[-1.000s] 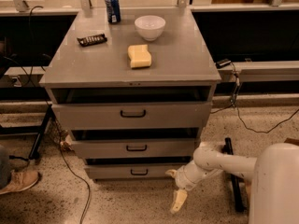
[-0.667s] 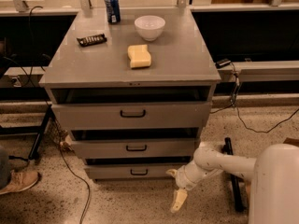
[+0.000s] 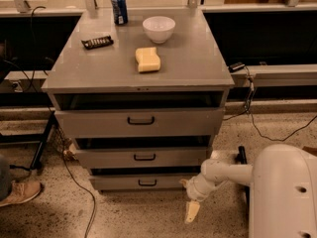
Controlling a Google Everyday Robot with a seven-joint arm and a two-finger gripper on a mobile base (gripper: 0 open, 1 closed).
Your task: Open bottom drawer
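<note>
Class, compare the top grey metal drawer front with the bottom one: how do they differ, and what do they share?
The top grey drawer front looks taller and wider than the bottom grey drawer front. Its black handle is larger too. The gripper hangs by the floor, near the bottom drawer's right end. Both are grey with central black bar handles.

We see only a small change: our gripper [image 3: 192, 210] hangs low over the floor [image 3: 124, 217], just off the right end of the bottom drawer [image 3: 143, 182], close to where it hung a second ago, and the drawer front sits no further out
</note>
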